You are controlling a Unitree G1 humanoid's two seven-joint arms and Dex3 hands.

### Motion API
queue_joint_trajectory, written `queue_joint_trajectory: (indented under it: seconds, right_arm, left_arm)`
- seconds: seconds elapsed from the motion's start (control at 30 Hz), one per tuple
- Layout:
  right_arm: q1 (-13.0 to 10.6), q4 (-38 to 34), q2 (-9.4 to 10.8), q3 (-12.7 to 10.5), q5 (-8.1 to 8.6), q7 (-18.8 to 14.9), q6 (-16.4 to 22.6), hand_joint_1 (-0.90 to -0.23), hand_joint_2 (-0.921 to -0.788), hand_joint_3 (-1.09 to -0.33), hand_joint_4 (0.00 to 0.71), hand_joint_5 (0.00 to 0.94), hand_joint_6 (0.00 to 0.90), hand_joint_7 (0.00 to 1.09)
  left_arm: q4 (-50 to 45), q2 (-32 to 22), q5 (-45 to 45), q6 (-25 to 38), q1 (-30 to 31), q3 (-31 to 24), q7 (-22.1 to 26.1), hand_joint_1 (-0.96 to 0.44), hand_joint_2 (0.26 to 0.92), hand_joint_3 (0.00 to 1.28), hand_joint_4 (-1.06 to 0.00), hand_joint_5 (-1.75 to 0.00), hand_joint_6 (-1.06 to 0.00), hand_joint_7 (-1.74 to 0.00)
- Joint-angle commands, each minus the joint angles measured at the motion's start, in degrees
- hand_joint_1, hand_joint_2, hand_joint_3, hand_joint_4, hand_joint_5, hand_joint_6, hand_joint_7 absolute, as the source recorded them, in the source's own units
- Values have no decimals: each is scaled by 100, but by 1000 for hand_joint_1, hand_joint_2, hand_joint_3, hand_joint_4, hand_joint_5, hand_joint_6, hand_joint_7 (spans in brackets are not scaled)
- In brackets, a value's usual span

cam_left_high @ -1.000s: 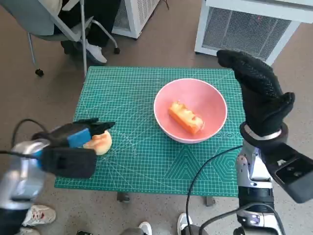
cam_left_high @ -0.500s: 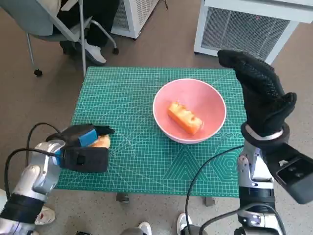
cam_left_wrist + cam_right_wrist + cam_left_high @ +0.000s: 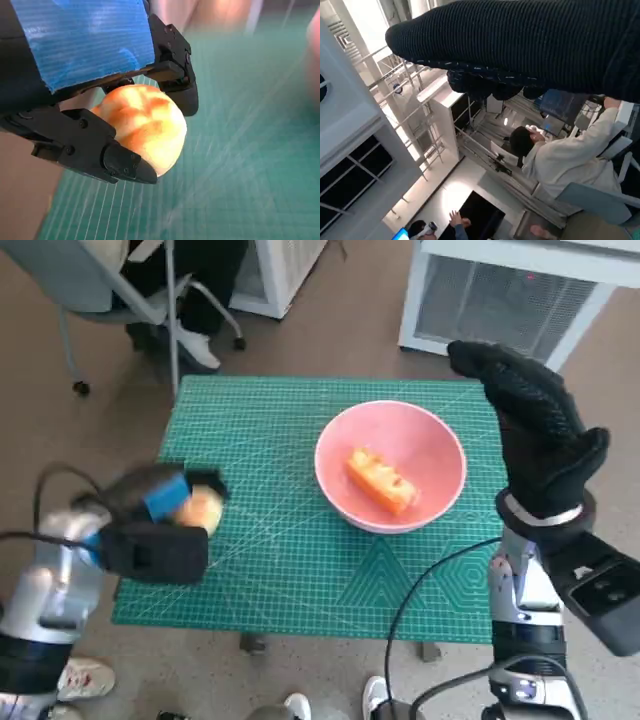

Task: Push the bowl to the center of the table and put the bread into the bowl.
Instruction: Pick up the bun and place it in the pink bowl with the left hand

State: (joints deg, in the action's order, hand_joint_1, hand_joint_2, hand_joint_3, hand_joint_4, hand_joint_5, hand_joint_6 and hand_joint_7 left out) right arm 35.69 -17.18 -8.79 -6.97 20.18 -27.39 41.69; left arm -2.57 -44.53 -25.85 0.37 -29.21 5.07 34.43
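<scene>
- The left hand (image 3: pixel 165 502) grips a round bread (image 3: pixel 140 127) between its fingers (image 3: pixel 120 167), lifted off the green counter (image 3: pixel 290 570), well left of the pink bowl (image 3: pixel 390 465).
- The bowl sits near the counter's centre (one piece already inside), so the carrying step is in hand.
- Next: swing the bread over the bowl and let go.
- The right hand (image 3: pixel 535 430), upright beside the bowl, holds nothing, fingers extended.

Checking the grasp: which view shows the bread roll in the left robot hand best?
Left wrist view: the bread roll sits near the middle of the frame, sharp, clamped between the left robot hand's black fingers. Head view shows it small and motion-blurred, half hidden by the hand. Right wrist view doesn't show it.
</scene>
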Motion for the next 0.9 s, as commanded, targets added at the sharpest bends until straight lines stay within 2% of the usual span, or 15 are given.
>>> queue_joint_trajectory:
  seconds: [0.03,0.13,0.27,0.47,0.7,0.9]
  right_arm:
    - [36,-157,8,-22,-48,-28,45,-561,-921,-818,-1,427,-1,603]
    - [66,-195,27,-2,-91,-11,78,-557,-921,-819,-1,428,-1,604]
    - [107,-272,36,6,-122,-7,128,-555,-921,-820,-1,428,-1,604]
    - [171,-400,49,12,-127,-20,230,-551,-921,-818,-1,429,-1,605]
    - [229,-511,77,22,-104,-33,323,-552,-921,-815,-1,432,-1,605]
    - [237,-550,81,10,-135,4,418,-554,-921,-815,-1,434,-1,603]
  left_arm:
    - [-254,215,312,-404,-748,-178,-315,1,919,154,-579,-1249,-544,-1290]
    - [-59,505,275,-824,-1384,-14,-671,1,920,129,-599,-1243,-575,-1244]
    - [379,799,138,-1409,-1943,236,-1021,0,920,118,-601,-1241,-595,-1224]
    - [1614,1485,-212,-2349,-3164,909,-1412,0,920,99,-630,-1168,-607,-1254]
    - [2989,2155,-668,-2705,-4023,1475,-1721,0,920,62,-698,-1057,-632,-1260]
    - [4251,2718,-1060,-2707,-4496,1882,-2110,0,920,76,-673,-1070,-629,-1272]
